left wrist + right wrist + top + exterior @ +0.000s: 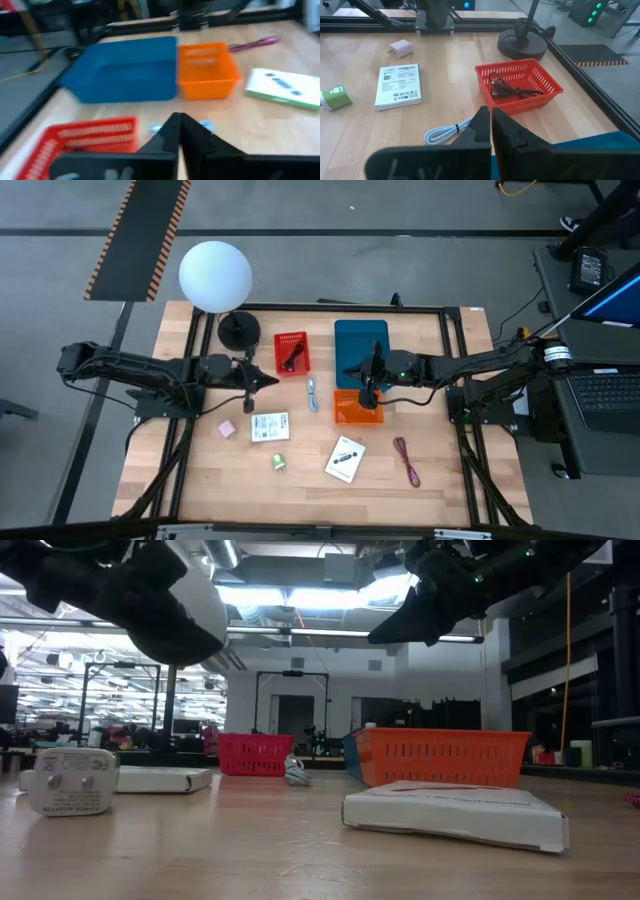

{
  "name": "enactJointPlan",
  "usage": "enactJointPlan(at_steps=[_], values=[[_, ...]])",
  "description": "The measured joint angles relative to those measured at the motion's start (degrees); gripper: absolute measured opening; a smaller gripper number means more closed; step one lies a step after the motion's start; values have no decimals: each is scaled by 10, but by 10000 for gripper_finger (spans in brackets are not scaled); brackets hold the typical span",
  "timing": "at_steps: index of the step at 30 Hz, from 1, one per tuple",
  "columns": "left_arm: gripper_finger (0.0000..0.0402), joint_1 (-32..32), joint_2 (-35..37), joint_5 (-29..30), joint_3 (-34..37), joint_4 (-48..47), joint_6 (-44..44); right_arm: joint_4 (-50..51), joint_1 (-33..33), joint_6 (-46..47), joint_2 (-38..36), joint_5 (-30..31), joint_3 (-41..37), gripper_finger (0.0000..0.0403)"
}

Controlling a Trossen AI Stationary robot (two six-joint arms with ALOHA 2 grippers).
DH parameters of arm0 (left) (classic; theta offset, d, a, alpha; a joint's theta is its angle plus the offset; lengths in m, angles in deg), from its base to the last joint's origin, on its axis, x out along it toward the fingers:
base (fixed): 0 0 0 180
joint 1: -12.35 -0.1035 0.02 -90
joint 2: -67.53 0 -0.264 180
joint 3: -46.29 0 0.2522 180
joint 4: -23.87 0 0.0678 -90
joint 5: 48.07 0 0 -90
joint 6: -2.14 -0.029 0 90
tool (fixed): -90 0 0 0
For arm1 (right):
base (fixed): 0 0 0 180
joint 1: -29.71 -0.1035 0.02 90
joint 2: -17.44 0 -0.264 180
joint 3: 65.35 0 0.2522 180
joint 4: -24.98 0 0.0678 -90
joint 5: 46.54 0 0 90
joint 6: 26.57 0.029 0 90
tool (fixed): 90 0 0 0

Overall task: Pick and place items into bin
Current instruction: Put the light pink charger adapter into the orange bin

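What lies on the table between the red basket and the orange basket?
In the high view, a coiled light-blue cable lies between the red plastic basket and the orange plastic basket.

Around the orange bin (357,409), room is tight on three sides: the blue bin (361,345) touches its far side, the blue-white cable (312,393) lies just beside its left, and the right gripper (366,387) hangs over its far rim. Bare wood opens nearer, between the two white cards (270,427) (345,458).

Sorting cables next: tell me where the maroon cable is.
In the high view the maroon cable lies loose on the table's right front, right of the black-marked white card and below the orange basket.
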Motion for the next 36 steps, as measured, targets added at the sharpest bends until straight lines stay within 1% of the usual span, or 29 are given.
enactJointPlan(at_steps=[6,9,16,22,26,28,31,36], values=[[3,0,0,-110,0,3,-35,-5,0,0,0,0,0,0],[3,0,0,-127,0,3,-48,-8,0,0,0,0,0,0],[3,0,0,-128,0,-3,-38,-8,0,-1,0,0,0,0],[3,0,0,-128,0,-3,-47,-8,0,0,0,0,0,0],[2,2,-1,-118,-7,-11,-2,-8,0,1,0,0,0,0],[2,6,0,-106,-19,-38,16,-8,0,1,0,0,0,0],[2,19,-2,-86,-47,-109,27,-5,0,1,0,0,0,0],[2,71,-24,-24,-110,-221,54,-3,0,1,0,0,0,0]])
